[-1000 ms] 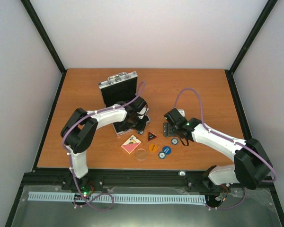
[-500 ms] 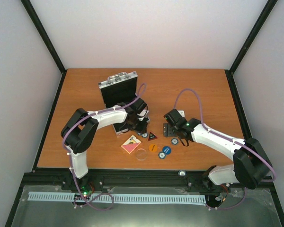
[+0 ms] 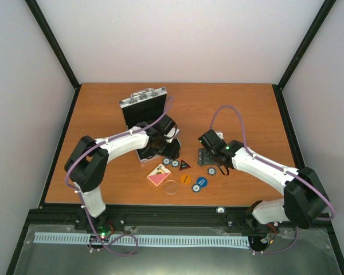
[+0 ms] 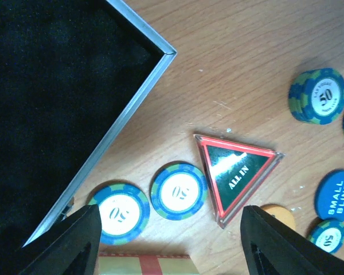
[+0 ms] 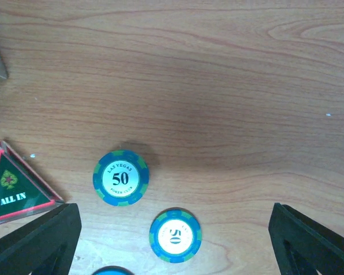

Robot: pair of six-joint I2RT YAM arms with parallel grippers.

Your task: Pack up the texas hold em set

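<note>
My left gripper point(image 4: 169, 229) is spread wide and grasps nothing. It hangs over the near right corner of the silver case point(image 3: 143, 105), which sits left of the bench's point(image 3: 246, 103) middle. The case's lid stands upright toward the far edge. In the left wrist view the black foam lining point(image 4: 46, 86) fills the upper left. Two blue-white chips point(image 4: 178, 192) lie side by side just outside the case's metal rim, between my fingers point(image 4: 69, 243). The red-black triangle point(image 4: 235, 172), marked ALL IN, lies just beside the right-hand chip. The top edge of the pink card deck point(image 3: 159, 175) shows below them.

My right gripper point(image 5: 173, 213) is also released and empty. It hovers near the bench's middle over two more chips that lie apart, with the triangle at the left edge of its view.

Counted from the left wrist view, there are five chip spots. The one toward the far edge looks thicker, and I cannot tell how many chips it holds. I count one triangle, one orange disc point(image 3: 186, 179), one blue disc point(image 3: 202, 182), one clear disc point(image 3: 171, 187), one deck and one case. The loose pieces cluster between my grippers and the near edge.
</note>
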